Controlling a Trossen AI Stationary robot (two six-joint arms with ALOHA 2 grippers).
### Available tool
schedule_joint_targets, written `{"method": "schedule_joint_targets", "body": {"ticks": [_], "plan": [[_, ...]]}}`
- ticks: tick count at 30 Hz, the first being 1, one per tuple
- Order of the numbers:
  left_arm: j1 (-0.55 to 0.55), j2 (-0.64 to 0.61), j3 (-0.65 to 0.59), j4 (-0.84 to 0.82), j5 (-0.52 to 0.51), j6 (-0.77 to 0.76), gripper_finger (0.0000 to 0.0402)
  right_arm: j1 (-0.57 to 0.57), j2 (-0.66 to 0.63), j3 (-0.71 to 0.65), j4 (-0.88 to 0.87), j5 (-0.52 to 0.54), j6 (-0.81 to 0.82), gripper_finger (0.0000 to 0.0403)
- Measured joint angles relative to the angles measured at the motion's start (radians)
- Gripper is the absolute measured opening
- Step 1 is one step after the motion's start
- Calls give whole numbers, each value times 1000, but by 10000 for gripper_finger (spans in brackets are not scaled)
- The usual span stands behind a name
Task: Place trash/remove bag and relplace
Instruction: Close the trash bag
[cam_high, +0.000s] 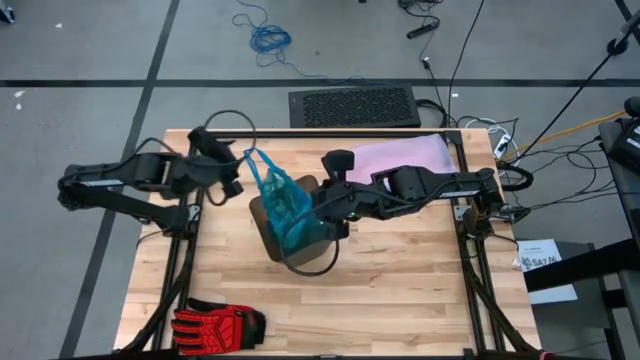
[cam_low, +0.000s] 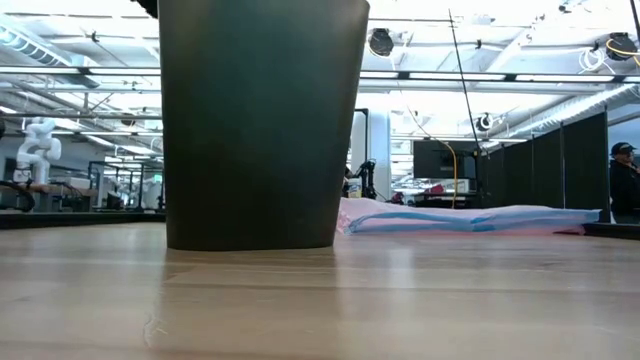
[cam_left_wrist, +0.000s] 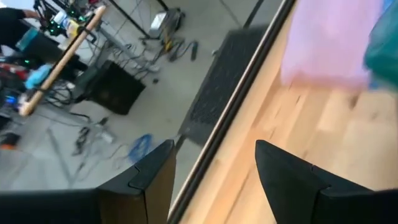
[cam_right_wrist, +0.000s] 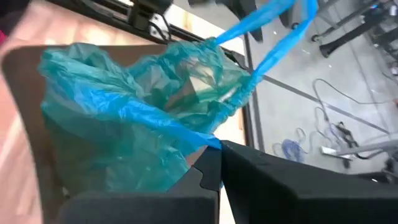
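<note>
My right hand (cam_right_wrist: 219, 163) is pinched shut on the teal-green bag (cam_right_wrist: 130, 124), gripping it by the blue drawstring at the bin (cam_high: 290, 225) rim. Bag's gathered up, half out of the dark bin, w/ one drawstring loop (cam_high: 258, 165) stretched out toward my left hand (cam_high: 232, 165). Can't tell if the loop touches it. Left hand sits near the bench (cam_high: 400, 290) far edge, fingers (cam_left_wrist: 149, 180) part open, nothing btwn them. Pale lilac bag (cam_high: 400, 155) lies flat on the bench behind my right arm. Red-and-black glove (cam_high: 215, 323) at the near left corner, well apart from the bin.
</note>
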Motion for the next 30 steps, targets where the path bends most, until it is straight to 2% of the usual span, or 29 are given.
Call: {"method": "schedule_joint_targets", "body": {"ticks": [4, 6, 12, 16, 18, 27, 30], "plan": [[-66, -85, 0, 1, 12, -112, 214, -5, 0, 0, -26, 25, 0, 0], [-98, -140, 0, 16, 71, -158, 214, -6, 0, 0, -28, 25, 2, 0], [-177, -225, 1, 228, 397, -156, 214, -6, 0, 0, -22, 25, 3, 0], [-209, -195, 0, 403, 655, -90, 214, -6, 0, 0, 13, 21, -8, 0], [-218, -164, 0, 467, 729, -78, 214, -6, 0, 0, 35, 18, -15, 0], [-220, 80, -1, 632, 732, -73, 215, -6, 0, 0, 144, 16, -35, 0], [-214, 122, -4, 653, 689, -69, 215, -1, 0, 0, 188, 16, -41, 0]]}}
